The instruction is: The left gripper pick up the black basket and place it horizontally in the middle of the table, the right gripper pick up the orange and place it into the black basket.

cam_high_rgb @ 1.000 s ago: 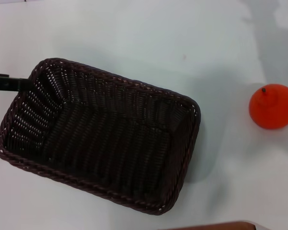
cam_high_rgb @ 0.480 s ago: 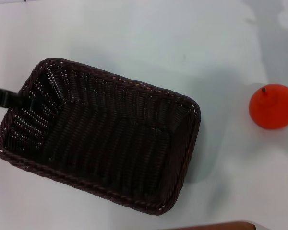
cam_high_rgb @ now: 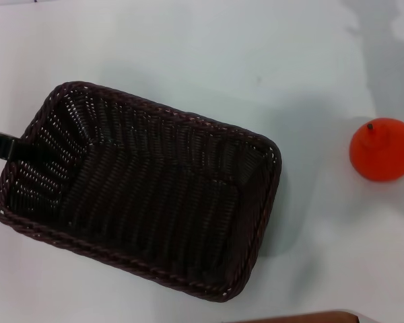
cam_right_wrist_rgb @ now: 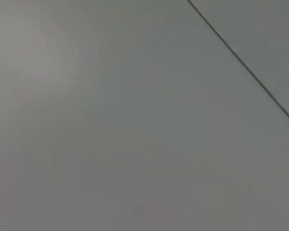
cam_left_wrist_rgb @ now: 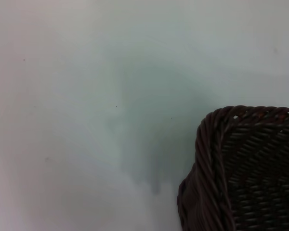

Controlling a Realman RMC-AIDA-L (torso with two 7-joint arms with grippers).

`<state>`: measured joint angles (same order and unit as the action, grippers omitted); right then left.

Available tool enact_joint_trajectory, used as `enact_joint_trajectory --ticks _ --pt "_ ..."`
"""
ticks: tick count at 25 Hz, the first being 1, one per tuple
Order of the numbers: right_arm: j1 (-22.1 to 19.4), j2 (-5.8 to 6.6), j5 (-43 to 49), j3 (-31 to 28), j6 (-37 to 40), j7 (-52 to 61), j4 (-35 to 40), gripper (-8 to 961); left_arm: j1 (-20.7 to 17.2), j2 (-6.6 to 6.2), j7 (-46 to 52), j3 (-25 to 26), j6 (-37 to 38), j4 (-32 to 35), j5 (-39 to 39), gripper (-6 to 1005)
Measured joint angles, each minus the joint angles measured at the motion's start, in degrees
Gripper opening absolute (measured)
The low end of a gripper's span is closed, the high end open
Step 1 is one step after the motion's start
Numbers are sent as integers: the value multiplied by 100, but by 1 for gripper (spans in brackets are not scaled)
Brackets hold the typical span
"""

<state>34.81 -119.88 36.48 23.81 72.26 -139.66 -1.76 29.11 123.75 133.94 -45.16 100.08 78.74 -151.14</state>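
Observation:
The black basket (cam_high_rgb: 141, 192) lies open side up on the white table (cam_high_rgb: 188, 47), left of centre in the head view, its long side slanting down to the right. One corner of it shows in the left wrist view (cam_left_wrist_rgb: 245, 168). The left gripper (cam_high_rgb: 1, 145) is a thin black piece at the left edge, its tip at the basket's left short rim. The orange (cam_high_rgb: 382, 149) sits upright on the table at the far right, well apart from the basket. The right gripper is out of view.
A brown strip (cam_high_rgb: 303, 317) shows at the bottom edge of the head view. Grey shadows fall on the table at the top right. The right wrist view shows only a plain grey surface crossed by a thin dark line (cam_right_wrist_rgb: 241, 62).
The left gripper has slid down along the basket's left rim and drawn back toward the left edge. The basket and the orange have stayed put.

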Motion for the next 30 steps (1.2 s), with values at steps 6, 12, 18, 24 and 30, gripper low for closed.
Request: enact_joint_trajectory --ticks 6,12,18,24,30 --pt "-10 0 0 -73 -38 0 0 762 -49 0 -26 69 -17 2 118 375" --pt "-9 0 0 -136 -81 0 0 763 -59 -7 -39 478 57 6 450 173" --pt "-9 1 0 -163 -131 4 0 761 -137 -210 -35 1316 215 -333 1409 176" --pt "-6 8 0 -247 -163 7 35 762 -166 -260 132 1811 357 -591 1866 179" --pt "13 9 0 -250 -239 9 78 762 -219 -140 641 2338 97 -808 2130 183"
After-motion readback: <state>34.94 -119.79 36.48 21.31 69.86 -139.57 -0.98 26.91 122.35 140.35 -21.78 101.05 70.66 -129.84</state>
